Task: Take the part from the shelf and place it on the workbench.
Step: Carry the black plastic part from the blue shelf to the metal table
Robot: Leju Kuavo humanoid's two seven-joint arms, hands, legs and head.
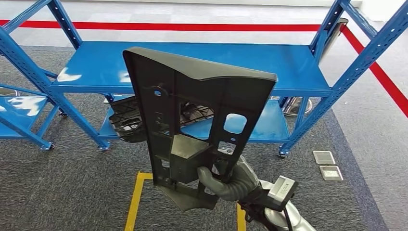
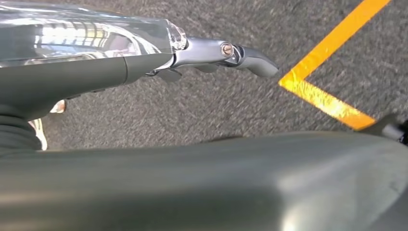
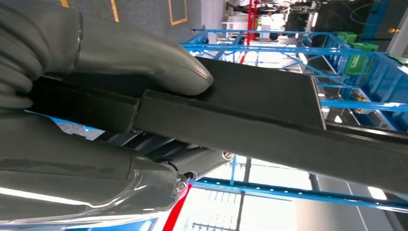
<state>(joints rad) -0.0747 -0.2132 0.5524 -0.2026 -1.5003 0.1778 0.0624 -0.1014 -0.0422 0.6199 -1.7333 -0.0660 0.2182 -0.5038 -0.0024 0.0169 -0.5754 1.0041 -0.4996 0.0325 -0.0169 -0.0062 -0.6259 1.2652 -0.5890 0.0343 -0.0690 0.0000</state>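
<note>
black plastic part (image 1: 192, 115), a large moulded panel with cut-outs, stands upright in the air in front of the blue shelf (image 1: 192, 62), gripped near its lower end by the right hand (image 1: 226, 180), whose thumb (image 3: 144, 57) presses on one face while darker fingers (image 3: 96, 168) wrap the other side. more black parts (image 1: 127, 120) lie on the shelf's lower level behind it. left hand (image 2: 144, 57) hangs over grey carpet (image 2: 192, 110) near yellow floor tape (image 2: 327, 82), fingers apart and holding nothing.

black part (image 1: 192, 101), blue shelf (image 1: 298, 65), grey hand (image 1: 226, 180), yellow floor tape (image 2: 332, 67)
</note>
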